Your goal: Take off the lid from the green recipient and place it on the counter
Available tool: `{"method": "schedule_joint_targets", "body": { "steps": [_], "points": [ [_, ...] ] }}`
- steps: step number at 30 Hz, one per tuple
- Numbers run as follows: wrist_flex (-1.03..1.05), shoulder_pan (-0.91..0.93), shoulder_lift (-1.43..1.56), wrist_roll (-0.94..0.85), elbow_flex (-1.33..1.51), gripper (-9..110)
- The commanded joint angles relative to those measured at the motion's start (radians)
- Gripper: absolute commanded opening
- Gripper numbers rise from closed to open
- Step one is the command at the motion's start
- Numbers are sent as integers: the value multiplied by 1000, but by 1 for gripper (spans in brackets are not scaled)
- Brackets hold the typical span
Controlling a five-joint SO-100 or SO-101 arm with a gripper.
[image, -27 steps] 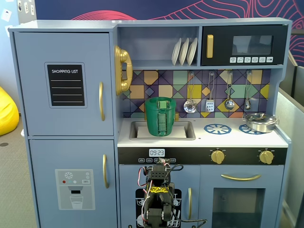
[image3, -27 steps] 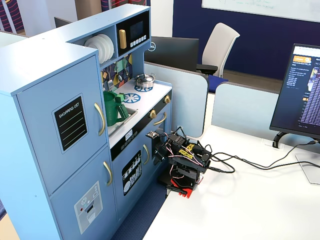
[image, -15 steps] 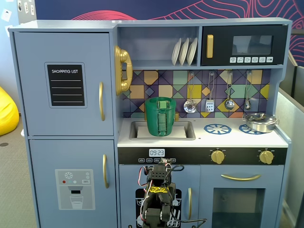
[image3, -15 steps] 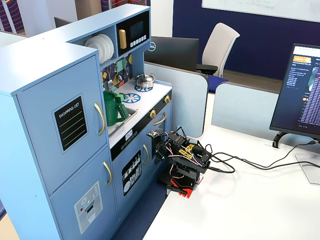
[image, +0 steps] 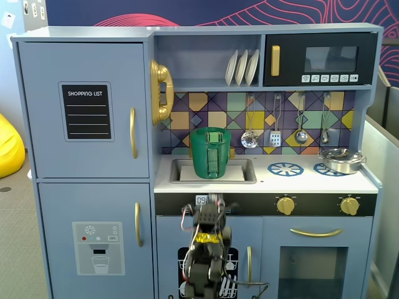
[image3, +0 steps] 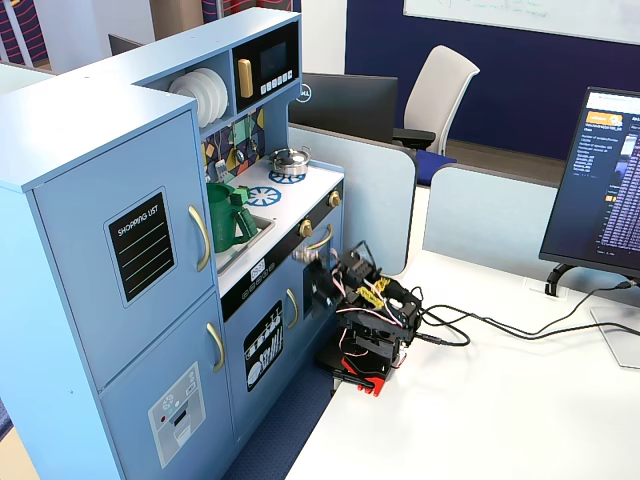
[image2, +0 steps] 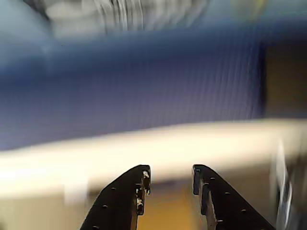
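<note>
The green recipient stands upright in the recessed sink of the white counter; it also shows in the other fixed view. The lid lies on top of it, seen edge-on, its knob hard to make out. My gripper is open and empty. The arm is folded low in front of the kitchen, below the counter's front edge and apart from the pot. The wrist view is blurred and shows only a pale band and blue surfaces beyond the fingertips.
A small steel pan sits on the right burner ring; a second blue burner ring is bare. Utensils hang on the back wall. Gold knobs line the front. The arm's base stands on a white desk with cables.
</note>
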Motion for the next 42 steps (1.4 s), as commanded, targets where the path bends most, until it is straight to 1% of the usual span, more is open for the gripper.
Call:
{"method": "schedule_joint_targets", "body": {
  "steps": [1, 4, 6, 7, 9, 13, 17, 20, 29, 42],
  "points": [
    [-190, 28, -117, -78, -344, 0],
    [-469, 40, -172, -101, -440, 0],
    [-650, 28, -202, -83, -466, 1],
    [-699, 23, -215, -83, -477, 6],
    [-782, 14, -222, -15, -482, 20],
    [-845, 40, -209, 2, -462, 41],
    [-946, 31, -230, 9, -466, 47],
    [-1009, 41, -276, 6, -485, 49],
    [-1100, 32, -408, 34, -555, 48],
    [-1157, 9, -594, 11, -715, 46]
  ]
}}
